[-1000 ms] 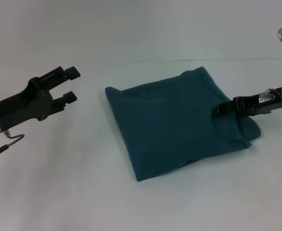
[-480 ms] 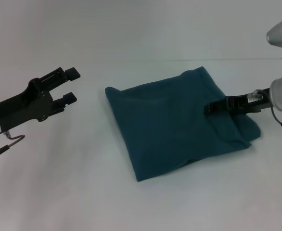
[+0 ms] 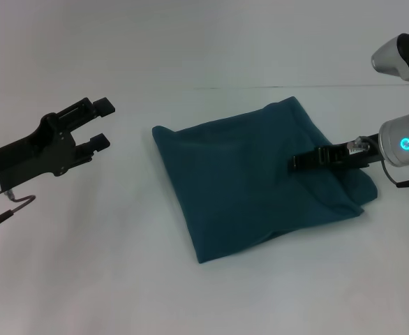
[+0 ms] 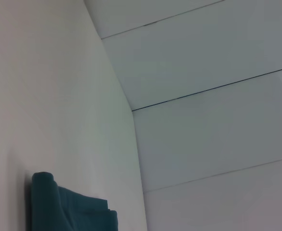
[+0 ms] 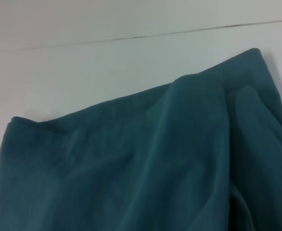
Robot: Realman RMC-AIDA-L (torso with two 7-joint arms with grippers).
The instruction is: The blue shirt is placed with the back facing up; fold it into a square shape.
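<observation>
One blue shirt (image 3: 250, 178) (folded, on white table (image 3: 121, 279)); two grippers: left gripper (image 3: 101, 123), right gripper (image 3: 296, 164).

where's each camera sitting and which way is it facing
Head view: on the head, looking forward and down at the table; shows the folded blue shirt, the left hand open beside it, the right hand over its right side.
Left wrist view: on the left wrist, facing white surfaces, a shirt corner; no hand shows.
Right wrist view: on the right wrist, close above the shirt; no hand shows.
Shared: the shirt, in all three.
</observation>
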